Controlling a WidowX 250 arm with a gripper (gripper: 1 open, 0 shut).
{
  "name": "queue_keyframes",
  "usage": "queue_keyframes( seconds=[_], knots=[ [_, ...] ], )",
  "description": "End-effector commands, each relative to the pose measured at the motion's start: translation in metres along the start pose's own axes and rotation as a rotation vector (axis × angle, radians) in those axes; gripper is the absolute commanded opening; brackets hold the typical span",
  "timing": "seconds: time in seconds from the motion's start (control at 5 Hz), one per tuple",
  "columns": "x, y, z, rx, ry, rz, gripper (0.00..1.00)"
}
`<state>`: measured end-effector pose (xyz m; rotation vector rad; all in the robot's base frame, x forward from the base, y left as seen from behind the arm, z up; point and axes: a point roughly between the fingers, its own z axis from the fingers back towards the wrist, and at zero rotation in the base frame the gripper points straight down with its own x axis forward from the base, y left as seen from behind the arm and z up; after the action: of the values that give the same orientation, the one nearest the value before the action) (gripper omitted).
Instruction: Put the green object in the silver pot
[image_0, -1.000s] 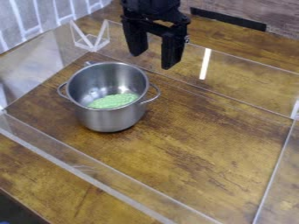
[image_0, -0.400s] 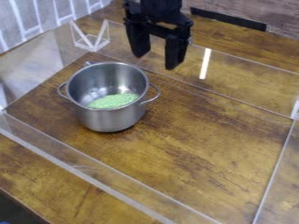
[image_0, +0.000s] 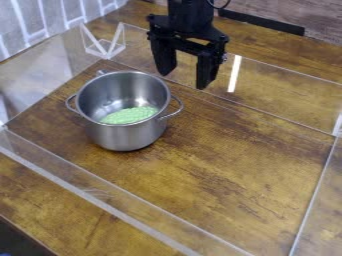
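Observation:
The silver pot stands left of centre on the wooden table, with two small loop handles. The green object lies flat on the pot's bottom. My black gripper hangs above the table behind and to the right of the pot, pointing down. Its two fingers stand apart, so it is open, and nothing is between them. It does not touch the pot.
Clear acrylic walls fence the wooden table on the left, front and right. A clear wire-like stand sits at the back left. A bright light reflection lies on the wood right of the gripper.
The gripper has shifted a little to the right and lower, away from the pot. It stays open. The pot and the green object have not moved.

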<state>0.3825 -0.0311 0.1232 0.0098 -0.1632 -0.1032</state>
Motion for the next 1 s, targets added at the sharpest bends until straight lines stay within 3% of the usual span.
queue_keyframes(
  seconds=[0.0,0.2,0.4,0.6,0.8],
  knots=[
    [0.007,-0.008,0.032,-0.016,-0.081,-0.108,1.0],
    [0.003,-0.008,0.044,-0.032,-0.088,-0.167,1.0],
    [0.001,0.008,0.049,-0.037,-0.096,-0.201,1.0],
    [-0.001,0.025,0.049,-0.033,-0.106,-0.192,1.0],
    [-0.002,0.024,0.052,-0.007,-0.104,-0.111,1.0]
  ],
)
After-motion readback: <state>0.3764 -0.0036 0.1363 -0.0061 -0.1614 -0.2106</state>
